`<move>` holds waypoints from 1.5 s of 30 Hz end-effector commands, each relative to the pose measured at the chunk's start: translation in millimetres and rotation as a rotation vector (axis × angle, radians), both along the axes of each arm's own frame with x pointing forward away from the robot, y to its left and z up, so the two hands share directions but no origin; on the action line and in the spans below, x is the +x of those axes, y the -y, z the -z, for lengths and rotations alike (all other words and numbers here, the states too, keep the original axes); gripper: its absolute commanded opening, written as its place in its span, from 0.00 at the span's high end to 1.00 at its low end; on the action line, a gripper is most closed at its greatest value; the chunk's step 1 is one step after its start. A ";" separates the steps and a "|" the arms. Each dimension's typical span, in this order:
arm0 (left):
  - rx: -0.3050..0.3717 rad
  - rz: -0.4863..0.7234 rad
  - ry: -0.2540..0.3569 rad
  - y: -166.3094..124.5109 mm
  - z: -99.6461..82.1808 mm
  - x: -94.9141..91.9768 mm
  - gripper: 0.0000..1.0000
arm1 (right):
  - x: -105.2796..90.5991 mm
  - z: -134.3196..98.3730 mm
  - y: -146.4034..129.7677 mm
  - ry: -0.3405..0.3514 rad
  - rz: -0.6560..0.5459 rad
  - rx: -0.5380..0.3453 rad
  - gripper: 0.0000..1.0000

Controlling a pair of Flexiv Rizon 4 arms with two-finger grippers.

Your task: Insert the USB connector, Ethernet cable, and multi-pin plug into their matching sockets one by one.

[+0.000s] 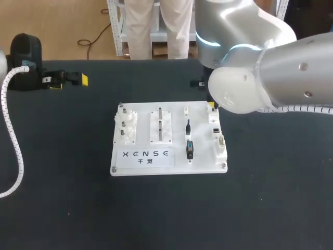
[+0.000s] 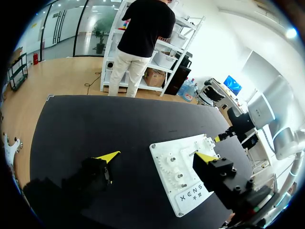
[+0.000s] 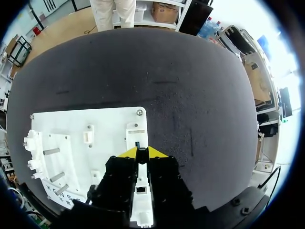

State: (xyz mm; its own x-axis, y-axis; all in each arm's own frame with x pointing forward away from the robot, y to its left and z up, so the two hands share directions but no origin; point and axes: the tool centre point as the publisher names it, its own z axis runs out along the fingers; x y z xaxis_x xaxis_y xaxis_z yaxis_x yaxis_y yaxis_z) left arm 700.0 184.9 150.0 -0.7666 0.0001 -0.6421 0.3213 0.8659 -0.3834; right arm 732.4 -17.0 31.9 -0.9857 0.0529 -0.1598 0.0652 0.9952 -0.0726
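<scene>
**A:** Where is the right end effector (image 3: 143, 152)?

**B:** It is directly above the white socket strip (image 3: 136, 136) that runs along one edge of the white rectangular plastic board (image 3: 95, 124). The strip passes under the end effector and shows again just ahead of its yellow tips.

**A:** Is it clenched or released?

**B:** It is clenched, most likely grasping the USB connector.

**A:** And the left end effector (image 2: 157, 156)?

**B:** It is released. Its two yellow-tipped fingers (image 2: 108, 156) are spread wide with nothing between them. It hangs over the black table (image 2: 95, 124), off the board. The board lies ahead of it and out to one side, under the finger nearer the other arm. The white plastic gears (image 2: 176, 168) are the part of the board closest to it. The right end effector shows at the board's far corner.

**A:** Where are the task's things?

**B:** The head view shows two of them. The black Ethernet plug (image 1: 188, 126), with its short black cable, sits on the board near the right end effector but apart from it. It is in the row between the thin metal pegs (image 1: 160, 122) and the socket strip. The black multi-pin plug (image 1: 190, 149) sits in the same row, just beside the Ethernet plug and farther from the right end effector. Neither one touches an end effector. Both are well apart from the left end effector, with the gears and pegs lying between it and them.
</scene>
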 end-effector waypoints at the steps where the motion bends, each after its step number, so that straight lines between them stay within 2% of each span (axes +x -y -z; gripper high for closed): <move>1: 0.000 0.000 0.000 0.0 0.0 0.0 0.00 | 3.6 2.8 -2.5 -0.003 0.001 -0.002 1.00; 22: 0.000 0.000 0.000 0.0 0.0 0.0 0.00 | 11.4 8.8 -9.6 -0.015 -0.008 -0.006 1.00; 36: 0.000 0.000 0.000 0.0 0.0 0.0 0.00 | 2.2 19.3 -7.2 -0.043 0.001 -0.014 1.00; 45: 0.000 0.000 0.000 0.0 0.0 0.0 0.00 | 5.8 21.4 -1.3 -0.066 0.039 -0.016 1.00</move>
